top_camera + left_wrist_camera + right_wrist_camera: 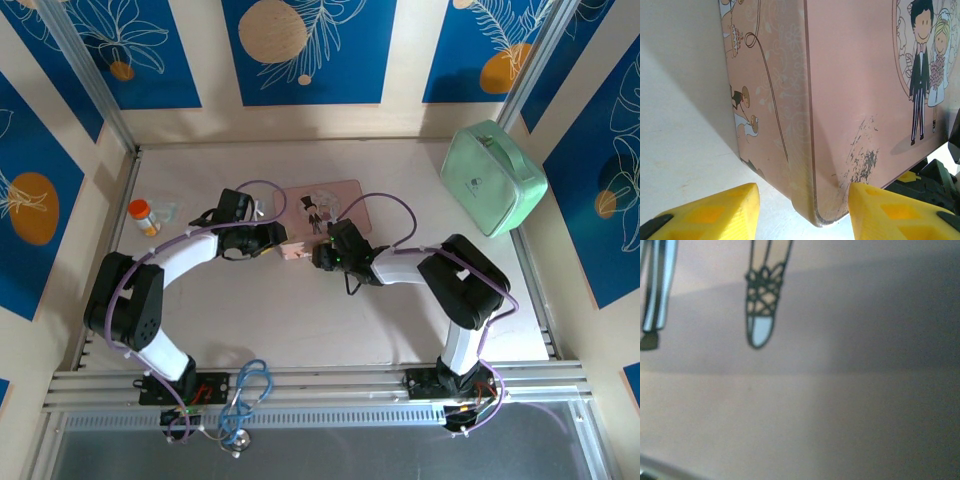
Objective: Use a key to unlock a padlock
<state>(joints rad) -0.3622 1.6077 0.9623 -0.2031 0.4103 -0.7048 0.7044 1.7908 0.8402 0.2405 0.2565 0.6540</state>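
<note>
The padlock and the key are both out of view. A pink picture box [322,205] with a cartoon bride and groom lies at the table's middle back. My left gripper [289,249] is at the box's near-left corner. In the left wrist view its yellow fingertips [720,207] stand apart on either side of that scuffed corner [827,200], open, with a gap on the left side. My right gripper [322,253] hovers low over the box's front edge, facing the left one. Its wrist camera is pressed close to the pink lid [800,405], so its jaws are hidden.
A mint-green zip case [493,178] sits at the back right. An orange-capped pill bottle [143,216] stands at the back left beside a clear wrapper. A blue tube [250,385] lies on the front rail between the arm bases.
</note>
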